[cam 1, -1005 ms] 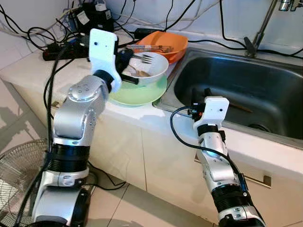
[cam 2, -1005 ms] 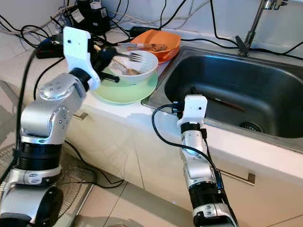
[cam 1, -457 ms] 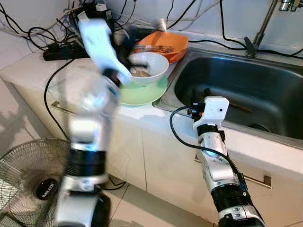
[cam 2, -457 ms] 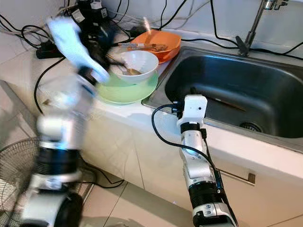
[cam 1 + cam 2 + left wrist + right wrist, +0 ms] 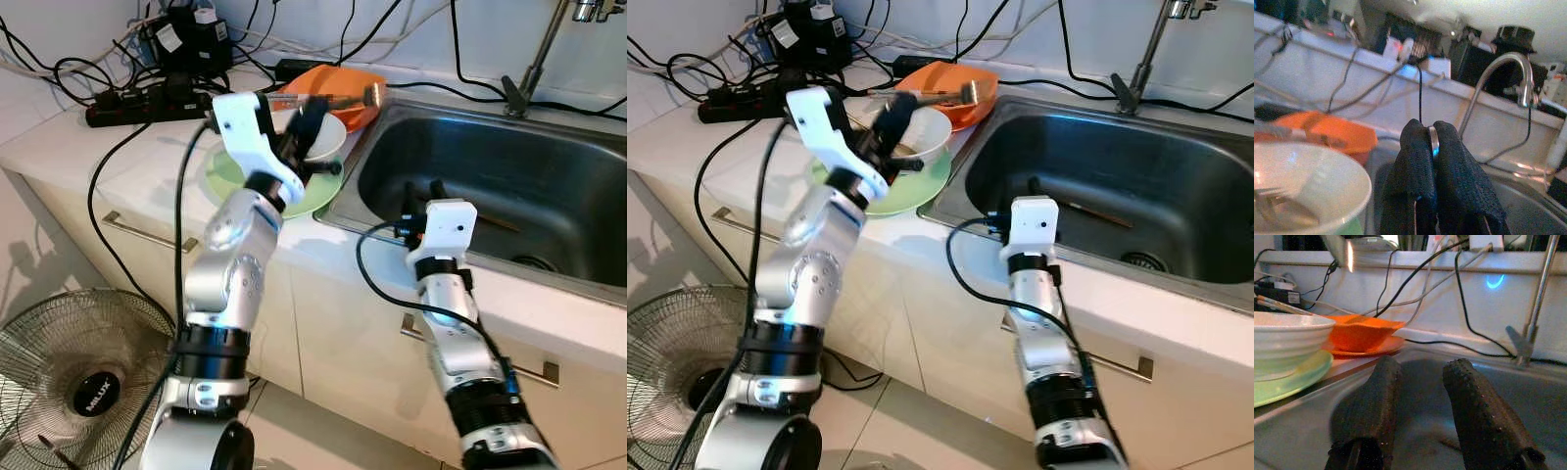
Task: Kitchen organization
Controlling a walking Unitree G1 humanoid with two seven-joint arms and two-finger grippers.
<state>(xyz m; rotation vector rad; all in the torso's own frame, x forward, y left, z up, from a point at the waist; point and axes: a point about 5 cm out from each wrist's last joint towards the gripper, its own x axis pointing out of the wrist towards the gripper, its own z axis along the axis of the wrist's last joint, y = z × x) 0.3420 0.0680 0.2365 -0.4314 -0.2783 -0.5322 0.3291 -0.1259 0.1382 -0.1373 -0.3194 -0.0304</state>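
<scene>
Two grippers: left gripper [image 5: 1432, 147] pinches a metal utensil [image 5: 345, 98] above the white bowl [image 5: 323, 137]; right gripper [image 5: 1422, 411], fingers spread, hovers at the sink [image 5: 509, 186] edge.

A black power strip [image 5: 137, 101] lies at the back of the pale desk [image 5: 59, 147], amid tangled black cables [image 5: 59, 69] and a black adapter [image 5: 191, 39]. On the tiled floor [image 5: 323, 431] below stands a fan [image 5: 69, 372]. A tap [image 5: 539, 49] rises behind.
</scene>
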